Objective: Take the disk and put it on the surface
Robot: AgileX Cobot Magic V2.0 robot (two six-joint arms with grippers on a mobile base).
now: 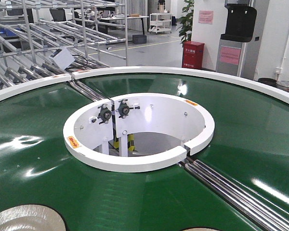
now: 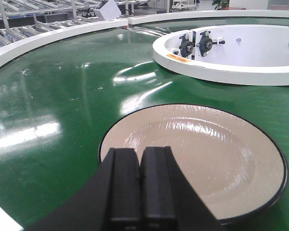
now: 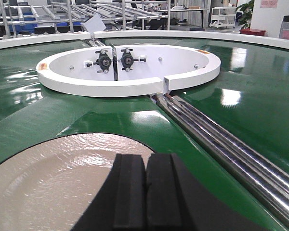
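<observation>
A: Where is the disk?

B: In the left wrist view the disk (image 2: 197,159) lies flat on the green belt (image 2: 48,120), filling the lower right of the frame. A second disk (image 3: 53,187) sits at the lower left of the right wrist view, just beside the steel rollers (image 3: 231,144). The worktop it should go to is not in view.

A: And the arms?

B: The left end effector (image 2: 140,154) is clenched, with its pads pressed together on nothing, at the bottom centre and overlapping the disk's near edge. The right end effector (image 3: 145,159) is the same: closed and empty.

A: What is the disk like?

B: It is round and shallow, beige and glossy with faint concentric ridges, and has a thin dark rim. It looks like a glazed plate, so I judge it stiff, fairly light, slippery and liable to chip.

A: Where should it be held?

B: Probably at the near rim, because the flat middle offers nothing to pinch. The pads would need to open and straddle the lip, one above and one below. The belt is smooth and shiny, so the disk may slide when nudged.
</observation>
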